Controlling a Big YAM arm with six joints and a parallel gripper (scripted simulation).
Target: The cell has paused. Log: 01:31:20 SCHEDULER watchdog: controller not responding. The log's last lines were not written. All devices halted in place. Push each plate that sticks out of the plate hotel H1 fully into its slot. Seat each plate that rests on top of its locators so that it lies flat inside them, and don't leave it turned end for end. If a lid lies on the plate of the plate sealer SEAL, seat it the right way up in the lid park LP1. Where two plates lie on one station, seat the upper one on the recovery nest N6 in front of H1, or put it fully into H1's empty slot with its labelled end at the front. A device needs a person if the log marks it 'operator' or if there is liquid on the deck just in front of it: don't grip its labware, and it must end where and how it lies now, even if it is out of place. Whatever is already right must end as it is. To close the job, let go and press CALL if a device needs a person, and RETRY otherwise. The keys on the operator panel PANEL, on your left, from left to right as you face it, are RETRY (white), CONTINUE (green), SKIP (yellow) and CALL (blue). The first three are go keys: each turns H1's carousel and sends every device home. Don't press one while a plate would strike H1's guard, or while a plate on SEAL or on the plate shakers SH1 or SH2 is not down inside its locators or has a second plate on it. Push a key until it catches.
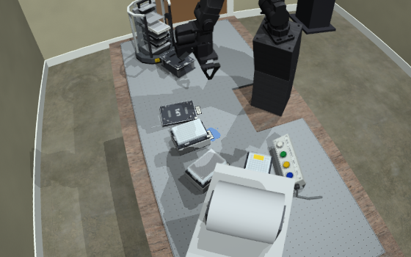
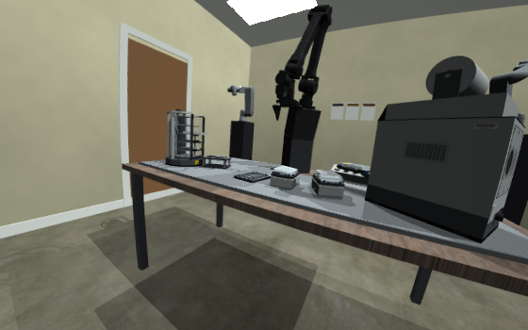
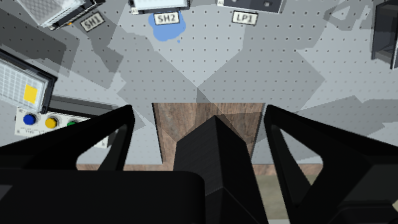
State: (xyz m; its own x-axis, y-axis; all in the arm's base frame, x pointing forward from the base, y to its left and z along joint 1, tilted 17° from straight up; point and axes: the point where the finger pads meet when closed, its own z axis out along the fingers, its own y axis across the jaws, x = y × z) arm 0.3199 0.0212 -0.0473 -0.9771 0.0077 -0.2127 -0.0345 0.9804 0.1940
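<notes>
My gripper (image 1: 210,72) is open and empty, high above the deck near the recovery nest N6 (image 1: 177,62); the wrist view shows its fingers wide apart. The plate hotel H1 (image 1: 147,29) stands at the far corner, and a white plate (image 1: 159,27) seems to stick out of its front. The lid park LP1 (image 1: 177,112) is an empty dark flat base. A white plate (image 1: 189,133) sits on SH2, with a blue puddle (image 1: 213,134) beside it. The plate on SH1 (image 1: 206,167) lies skewed. A plate with a yellow patch (image 1: 258,162) lies on the sealer's stage.
The operator panel (image 1: 288,160) with white, green, yellow and blue keys stands beside the sealer's stage. The large sealer SEAL (image 1: 245,209) fills the near end. The arm's black pedestal (image 1: 274,70) stands to the right. Labels SH1 (image 3: 93,22), SH2 (image 3: 166,18) and LP1 (image 3: 245,18) show in the wrist view.
</notes>
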